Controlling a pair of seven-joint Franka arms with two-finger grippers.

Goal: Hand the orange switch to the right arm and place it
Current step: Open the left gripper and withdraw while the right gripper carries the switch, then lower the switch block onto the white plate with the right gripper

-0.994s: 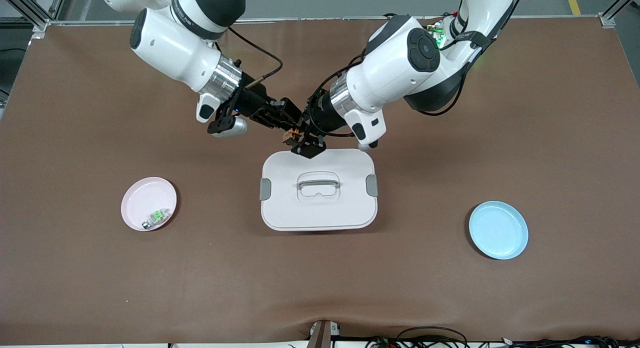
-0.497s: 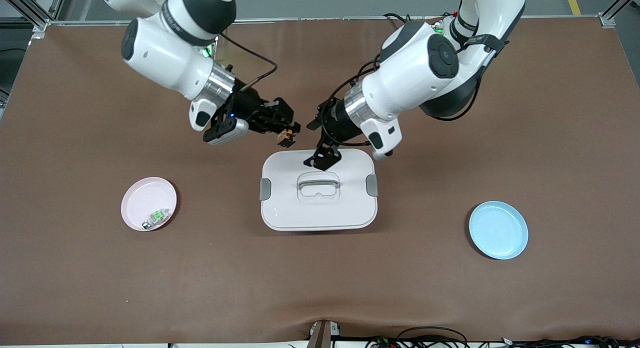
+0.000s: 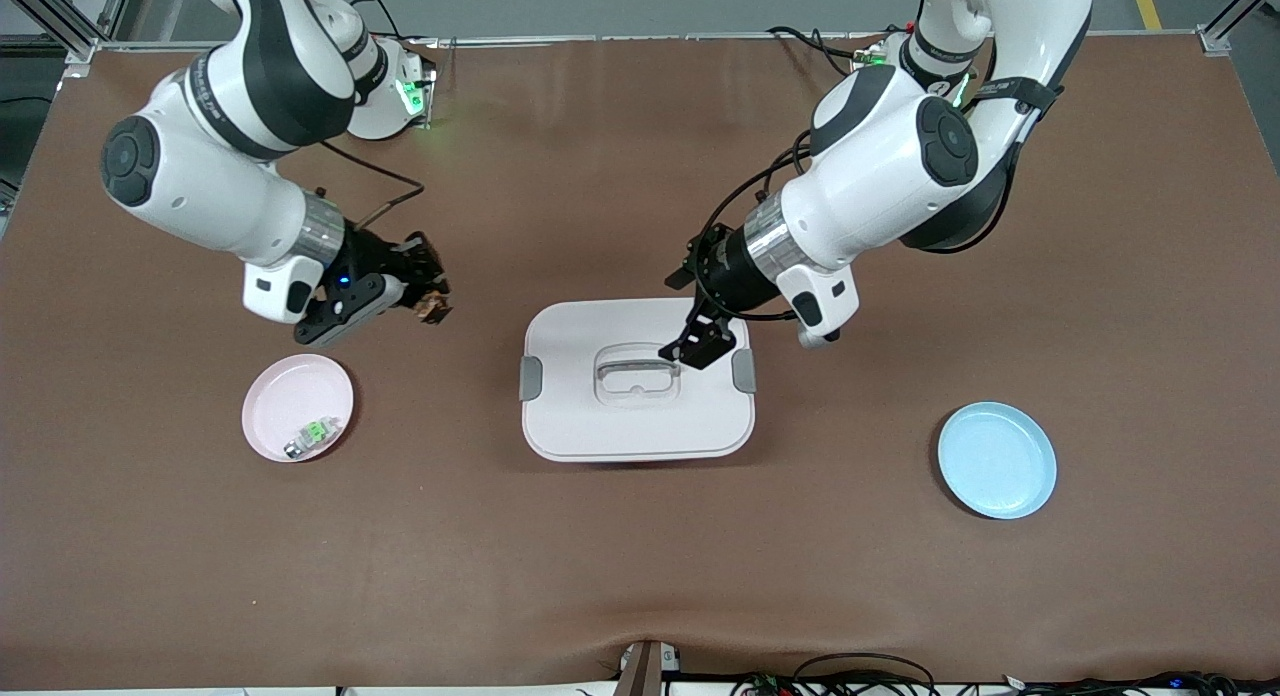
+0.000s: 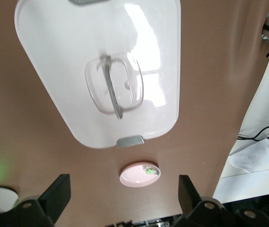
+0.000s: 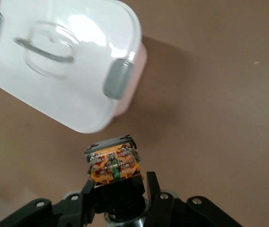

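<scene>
The orange switch (image 3: 435, 306) is a tiny black block with an orange top. My right gripper (image 3: 428, 301) is shut on it and holds it above the bare table, just beyond the rim of the pink plate (image 3: 285, 391). In the right wrist view the switch (image 5: 113, 163) sits between the fingers of that gripper (image 5: 119, 183), orange face outward. My left gripper (image 3: 697, 346) is open and empty over the white lidded box (image 3: 600, 426), beside its handle. In the left wrist view the left gripper (image 4: 122, 184) has its jaws spread wide with nothing between them.
The pink plate holds a small grey-white part with a green top (image 3: 312, 433); both show in the left wrist view (image 4: 140, 174). A light blue plate (image 3: 997, 460) lies toward the left arm's end. The box (image 5: 77, 94) stands mid-table.
The left gripper was already open; it moved away from the orange switch and stayed over the box lid. The right gripper kept the switch and carried it toward the pink plate.
</scene>
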